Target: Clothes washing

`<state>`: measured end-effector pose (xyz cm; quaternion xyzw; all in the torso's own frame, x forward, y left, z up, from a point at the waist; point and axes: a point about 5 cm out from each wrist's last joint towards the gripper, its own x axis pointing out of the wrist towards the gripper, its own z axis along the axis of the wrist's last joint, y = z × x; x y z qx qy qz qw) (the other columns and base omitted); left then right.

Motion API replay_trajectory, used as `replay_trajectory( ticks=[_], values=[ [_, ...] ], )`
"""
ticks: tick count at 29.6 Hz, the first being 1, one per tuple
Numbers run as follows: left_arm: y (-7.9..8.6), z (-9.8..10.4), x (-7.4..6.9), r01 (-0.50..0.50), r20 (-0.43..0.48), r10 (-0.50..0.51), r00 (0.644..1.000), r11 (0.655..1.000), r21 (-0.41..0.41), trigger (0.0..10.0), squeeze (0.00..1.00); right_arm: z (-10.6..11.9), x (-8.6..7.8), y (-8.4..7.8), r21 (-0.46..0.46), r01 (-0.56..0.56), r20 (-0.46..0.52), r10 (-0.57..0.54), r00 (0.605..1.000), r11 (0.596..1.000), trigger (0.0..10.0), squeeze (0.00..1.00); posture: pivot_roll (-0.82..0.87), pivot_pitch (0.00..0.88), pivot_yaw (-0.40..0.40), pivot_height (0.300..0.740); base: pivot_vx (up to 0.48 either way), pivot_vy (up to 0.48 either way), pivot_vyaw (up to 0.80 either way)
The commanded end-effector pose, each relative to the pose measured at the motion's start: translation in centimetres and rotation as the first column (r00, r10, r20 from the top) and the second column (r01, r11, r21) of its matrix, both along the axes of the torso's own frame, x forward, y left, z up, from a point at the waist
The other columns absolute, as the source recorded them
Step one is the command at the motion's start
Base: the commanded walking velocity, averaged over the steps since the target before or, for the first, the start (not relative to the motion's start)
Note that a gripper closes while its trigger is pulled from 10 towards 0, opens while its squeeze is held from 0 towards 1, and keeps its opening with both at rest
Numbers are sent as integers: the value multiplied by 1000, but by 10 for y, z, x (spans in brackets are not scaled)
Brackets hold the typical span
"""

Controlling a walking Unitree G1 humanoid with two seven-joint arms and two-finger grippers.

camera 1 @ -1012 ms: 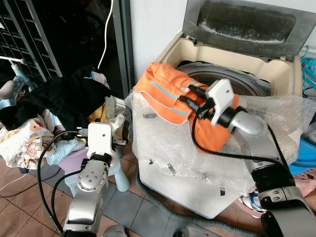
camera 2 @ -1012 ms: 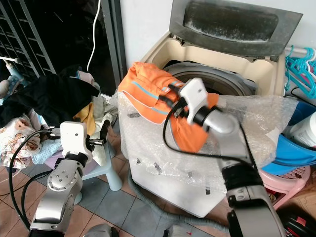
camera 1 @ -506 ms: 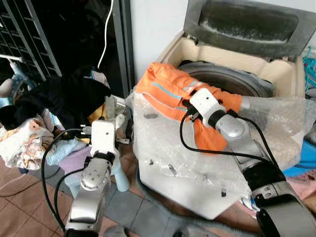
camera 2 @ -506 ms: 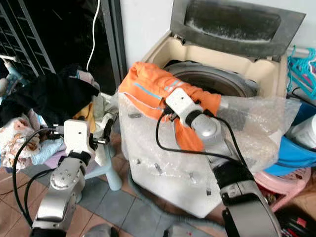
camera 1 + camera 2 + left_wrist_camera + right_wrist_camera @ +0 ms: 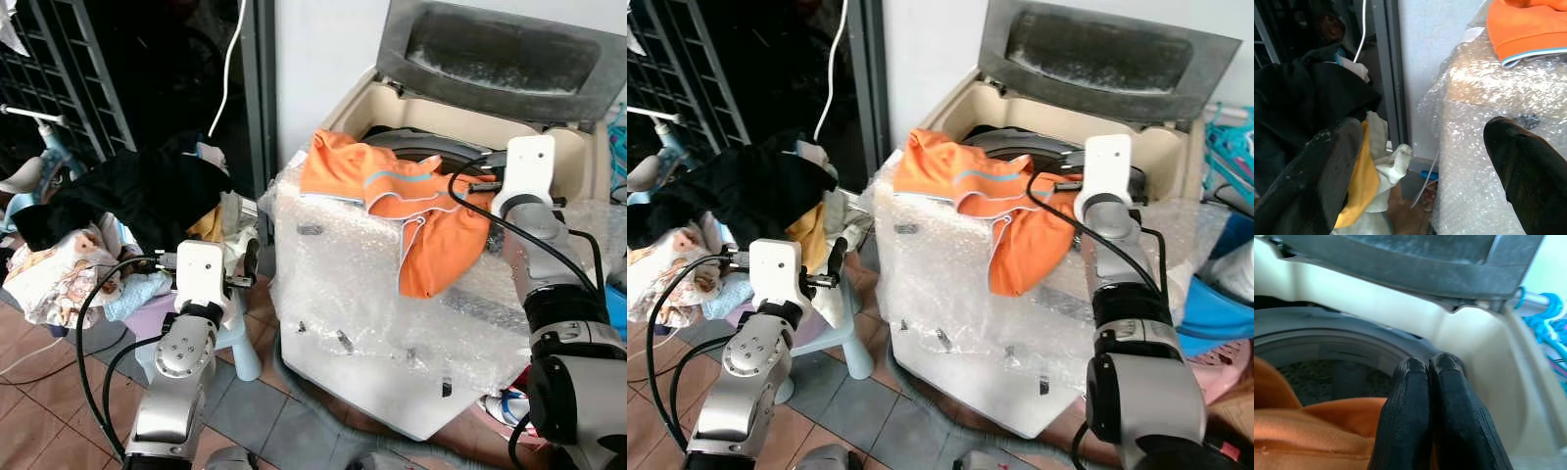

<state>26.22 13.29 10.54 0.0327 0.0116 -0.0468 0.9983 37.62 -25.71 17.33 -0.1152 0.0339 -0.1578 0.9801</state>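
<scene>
An orange garment (image 5: 411, 201) with pale blue trim lies over the front rim of the open top-loading washing machine (image 5: 345, 96), one end hanging down the bubble-wrapped front (image 5: 353, 274). My right gripper (image 5: 1427, 366) is shut at the garment's far end, above the drum (image 5: 1322, 360). Orange cloth (image 5: 1308, 426) lies just under its fingers, and none shows between the tips. My left gripper (image 5: 1420, 161) is open and holds nothing. It hovers low beside the machine's left corner, near a heap of laundry topped by a black garment (image 5: 127, 191).
The machine's grey lid (image 5: 500, 49) stands raised at the back. A pale plastic stool (image 5: 240, 348) stands under the heap on the left. Behind it are a dark metal grille (image 5: 59, 78) and a white cable (image 5: 230, 69). On the right are a blue basin (image 5: 1215, 318) and blue hangers (image 5: 1232, 137).
My right arm has swung from the garment's front to the machine's right rear. The orange garment has been drawn right, toward the drum. The left arm has stayed put.
</scene>
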Motion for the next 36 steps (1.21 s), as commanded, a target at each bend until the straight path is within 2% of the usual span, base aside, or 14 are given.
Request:
replay_trajectory(
  ticks=[1, 3, 4, 5, 6, 7, 9, 13, 16, 21, 25, 33, 35, 36],
  values=[
    [-2, 4, 3, 5, 7, -5, 1000, 1000, 8, 10000, 0, 30, 4, 5, -59, -20, 136, 28, 990, 998, 0, 0, -18, 0, -7, 740, 0, 0, 0],
    [-1, 4, 3, 4, 7, -4, 1000, 1000, 9, 10000, 0, 36, 3, 11, -81, -65, 180, 78, 981, 995, 4745, 0, -18, 0, -7, 740, 0, 0, 0],
    [-1, 4, 3, 3, 6, -3, 1000, 1000, 9, 10000, 0, 39, 3, 14, -97, -83, 198, 101, 975, 992, 4745, 0, -18, 0, -7, 740, 0, 0, 0],
    [-1, 4, 3, 3, 6, -3, 1000, 1000, 10, 10000, 0, 42, 2, 17, -122, -115, 218, 140, 966, 986, 9686, 0, -17, 0, -7, 740, 0, 0, 0],
    [-1, 4, 2, 1, 6, -1, 1000, 1000, 11, 10000, 0, 45, -1, 26, -154, -210, 241, 242, 940, 966, 10000, 0, -16, 0, -6, 740, 0, 0, 0],
    [-1, 3, 2, -1, 6, 0, 1000, 1000, 11, 10000, 0, 46, -3, 30, -159, -257, 247, 290, 925, 953, 10000, 0, -16, 0, -6, 740, 0, 0, 0],
    [0, 3, 2, -2, 4, 2, 1000, 1000, 13, 10000, 0, 44, -11, 34, -211, -342, 235, 387, 892, 916, 10000, 1000, -16, 0, -6, 740, 0, 0, 0],
    [1, 3, 1, -2, 0, 2, 1000, 1000, 14, 10000, 0, 43, -23, 28, -320, -369, 203, 444, 873, 873, 10000, 1000, -27, 0, -1, 740, 0, 0, 0],
    [0, 2, 1, 7, -4, -7, 1000, 1000, 16, 10000, 0, 44, -30, 25, -214, -491, 206, 531, 822, 844, 10000, 1000, -34, 0, 6, 740, 0, 0, 0],
    [-2, 2, 2, 24, -6, -24, 1000, 1000, 15, 10000, 0, 28, -46, 42, -71, -783, 77, 786, 613, 618, 10000, 1000, -37, 0, 13, 740, 0, 0, 0],
    [-2, 3, 2, 26, -5, -26, 1000, 1000, 17, 10000, 0, 3, -52, 52, -53, -858, -94, 853, 513, 511, 10000, 1000, -28, 0, 10, 740, 0, 0, 0],
    [0, 3, 1, 12, -3, -12, 1000, 1000, 18, 10000, 0, -27, -32, 55, -40, -809, -305, 763, 569, 587, 10000, 1000, -14, 0, 5, 740, 0, 0, 0],
    [-1, 3, 1, 11, -3, -11, 1000, 1000, 17, 10000, 0, -28, -19, 48, -102, -716, -337, 654, 678, 690, 10000, 1000, -13, 0, 5, 740, 0, 0, 0],
    [-1, 3, 1, 13, -3, -12, 1000, 1000, 18, 10000, 0, -22, -7, 40, -125, -601, -303, 546, 781, 789, 10000, 1000, -14, 0, 5, 740, 0, 0, 0]
  ],
)
